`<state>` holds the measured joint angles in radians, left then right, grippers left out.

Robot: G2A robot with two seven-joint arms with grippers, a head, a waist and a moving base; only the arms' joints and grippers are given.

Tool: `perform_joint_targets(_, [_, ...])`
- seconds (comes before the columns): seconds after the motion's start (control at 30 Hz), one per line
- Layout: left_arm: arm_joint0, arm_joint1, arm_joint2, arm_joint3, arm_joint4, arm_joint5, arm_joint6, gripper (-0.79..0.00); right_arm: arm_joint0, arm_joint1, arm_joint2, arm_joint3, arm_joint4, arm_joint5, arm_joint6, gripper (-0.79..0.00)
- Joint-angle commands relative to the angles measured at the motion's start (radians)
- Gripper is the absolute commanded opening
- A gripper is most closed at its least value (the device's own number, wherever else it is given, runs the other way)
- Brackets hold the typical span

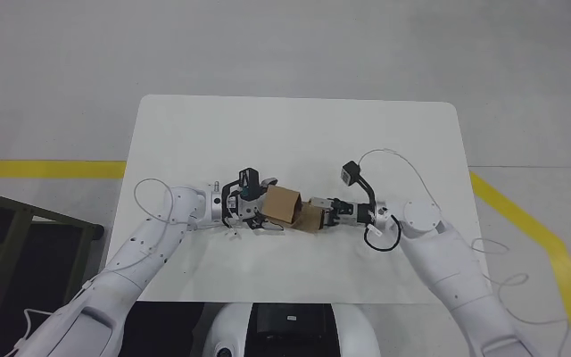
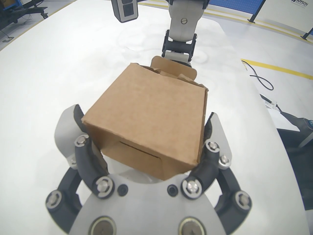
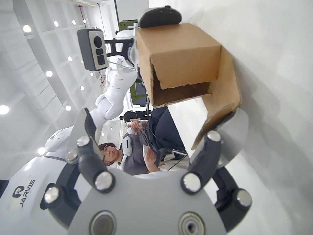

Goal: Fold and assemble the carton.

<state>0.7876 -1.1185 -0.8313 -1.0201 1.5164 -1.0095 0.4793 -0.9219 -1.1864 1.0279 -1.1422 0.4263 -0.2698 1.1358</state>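
A small brown carton (image 1: 285, 205) is held on its side above the middle of the white table (image 1: 357, 134). My left gripper (image 2: 144, 133) holds the carton (image 2: 151, 108), one finger (image 2: 78, 121) on each side of its closed end. The carton's other end (image 3: 176, 74) is open, with one short flap partly folded in and a long flap (image 3: 220, 103) sticking out. My right gripper (image 3: 159, 116) stands open at that end, one finger (image 3: 229, 121) against the long flap and the other held wide in the air. From the left wrist view, the right gripper (image 2: 178, 58) sits just behind the carton.
Both arms meet near the table's middle. Bare tabletop stretches behind the carton and to both sides. A thin cable (image 1: 393, 156) loops off the right arm above the table.
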Motion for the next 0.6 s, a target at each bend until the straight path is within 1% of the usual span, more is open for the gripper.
perform_joint_targets(0.0, [0.000, 0.000, -0.001, 0.001, -0.001, 0.001, 0.000, 0.000, 0.003, -0.001, 0.002, -0.003, 0.007, -0.007, -0.007, 0.000])
perform_joint_targets(0.3, [0.001, 0.000, -0.004, -0.001, -0.001, 0.000, -0.001, 0.000, 0.009, -0.011, -0.010, -0.045, 0.033, -0.015, -0.037, 0.000])
perform_joint_targets(0.57, [0.002, 0.000, -0.005, -0.001, 0.000, -0.002, -0.002, 0.000, 0.015, -0.022, -0.025, -0.036, 0.046, -0.034, -0.081, 0.000])
